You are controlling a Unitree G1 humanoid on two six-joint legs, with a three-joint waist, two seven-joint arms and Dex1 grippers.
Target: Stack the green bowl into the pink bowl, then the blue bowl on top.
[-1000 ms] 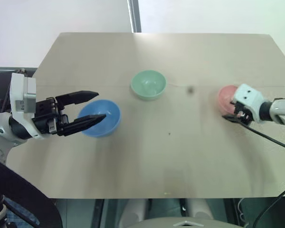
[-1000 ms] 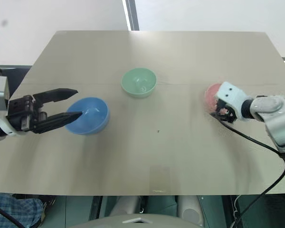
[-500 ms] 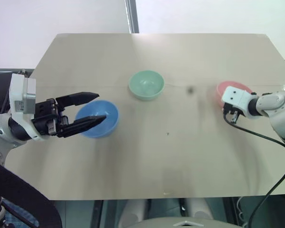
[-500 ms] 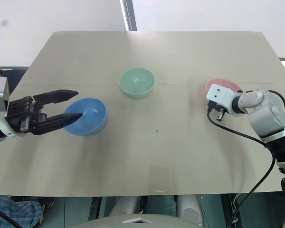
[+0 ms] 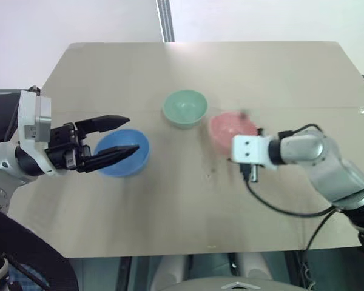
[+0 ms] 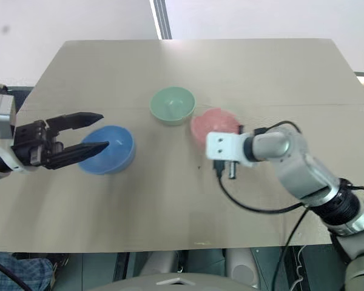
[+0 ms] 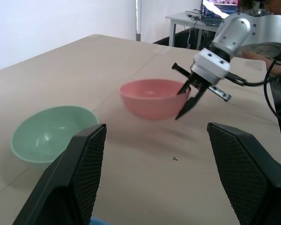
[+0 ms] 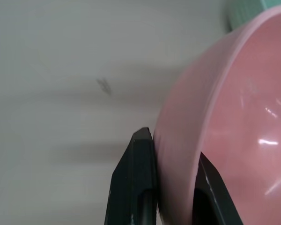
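Pale worktop [image 5: 279, 73] fills the head views: the green bowl [image 5: 184, 108] sits mid-table, mouth up, the pink bowl [image 5: 230, 128] just beside it, the blue bowl [image 5: 122, 151] below the released left pincer [image 5: 112, 138] fingers. Left wrist view: the right pincer [image 7: 186, 101] grips the pink rim; set it level. Right wrist view: fingers clamp inside and outside the wall.

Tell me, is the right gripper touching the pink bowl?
Touching. The right wrist view shows the right gripper with one finger outside and the other inside the pink bowl's wall, clamped on it.
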